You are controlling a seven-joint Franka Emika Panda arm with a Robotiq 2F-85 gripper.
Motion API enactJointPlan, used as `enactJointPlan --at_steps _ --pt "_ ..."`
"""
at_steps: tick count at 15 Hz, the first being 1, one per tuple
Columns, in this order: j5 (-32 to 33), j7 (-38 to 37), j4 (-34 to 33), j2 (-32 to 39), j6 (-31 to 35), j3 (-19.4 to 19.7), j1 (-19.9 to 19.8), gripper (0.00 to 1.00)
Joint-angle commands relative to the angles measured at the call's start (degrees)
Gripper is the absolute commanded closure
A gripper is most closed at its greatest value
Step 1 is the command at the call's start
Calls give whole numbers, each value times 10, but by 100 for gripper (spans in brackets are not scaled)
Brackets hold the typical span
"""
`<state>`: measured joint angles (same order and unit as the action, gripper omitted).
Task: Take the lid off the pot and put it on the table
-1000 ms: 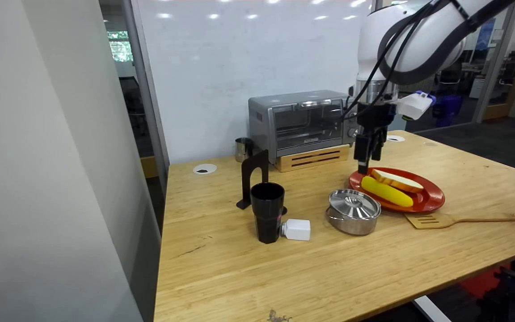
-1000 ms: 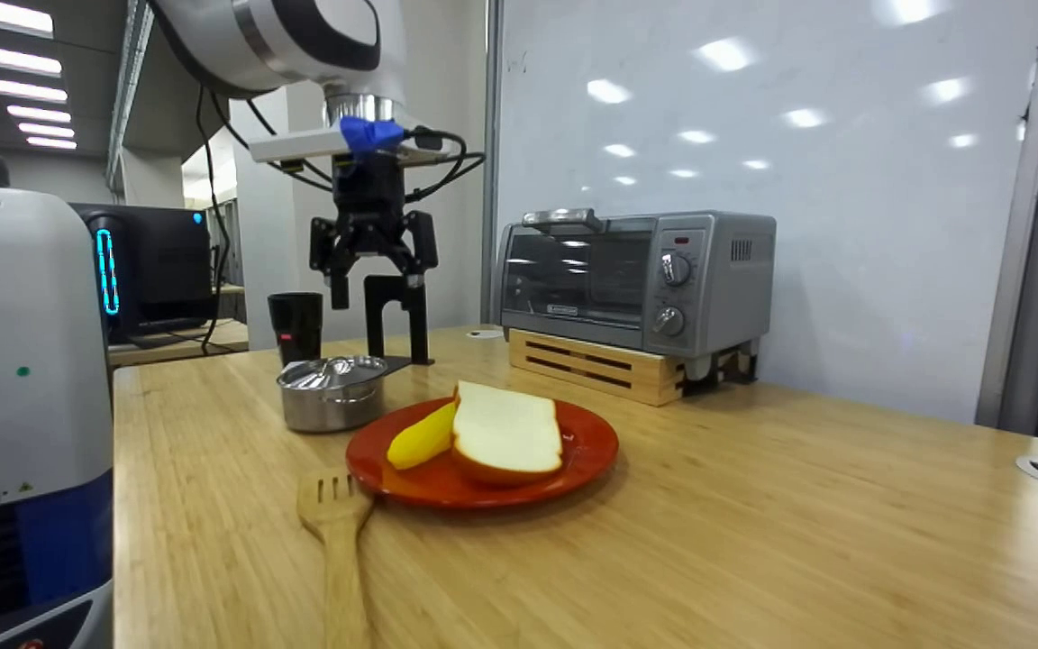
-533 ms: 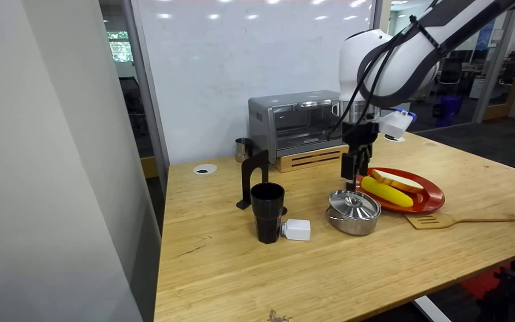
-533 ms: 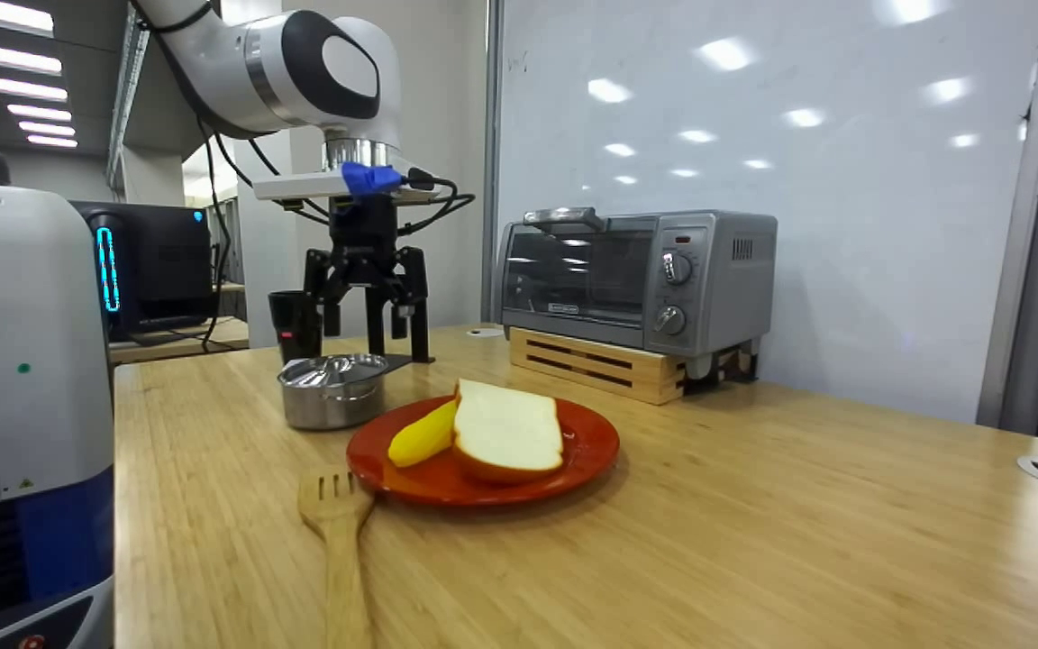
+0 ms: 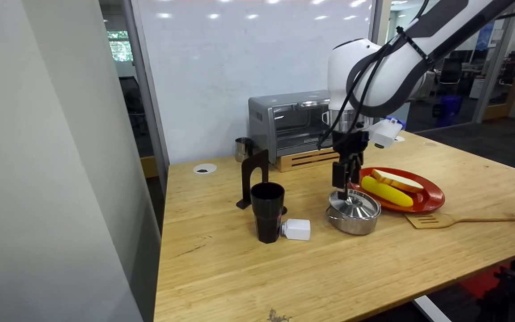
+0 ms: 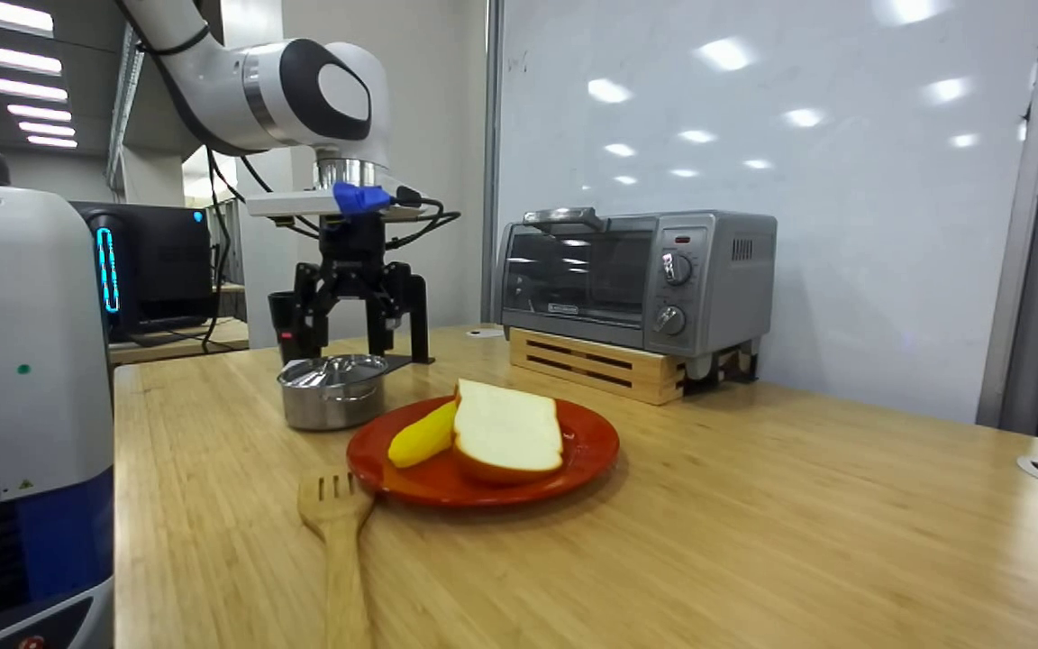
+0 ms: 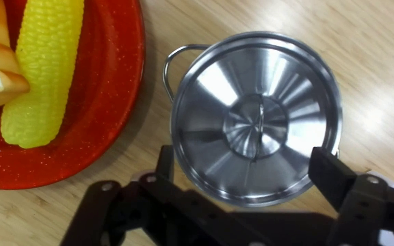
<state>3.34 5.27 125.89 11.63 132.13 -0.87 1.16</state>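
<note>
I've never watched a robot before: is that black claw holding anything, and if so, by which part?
Nothing: the gripper is open, and the lid sits on the pot.

It looks like an office or lab. A large whiteboard (image 5: 239,58) backs the scene, strip lights (image 6: 30,90) run overhead, and a desk chair (image 5: 450,70) stands beyond.
</note>
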Motion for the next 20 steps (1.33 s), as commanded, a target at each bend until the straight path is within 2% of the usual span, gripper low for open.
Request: enactJointPlan --at_steps 1,11,12,14,20 --pt "-17 -5 -14 19 -6 -6 -1 0" --pt "-10 -56 -9 17 -17 -8 13 0" --pt "-10 -62 -7 17 -18 -8 15 25" --pt "-9 -70 -4 14 -17 -8 18 33" --pt "-7 -81 4 7 -14 -4 17 77"
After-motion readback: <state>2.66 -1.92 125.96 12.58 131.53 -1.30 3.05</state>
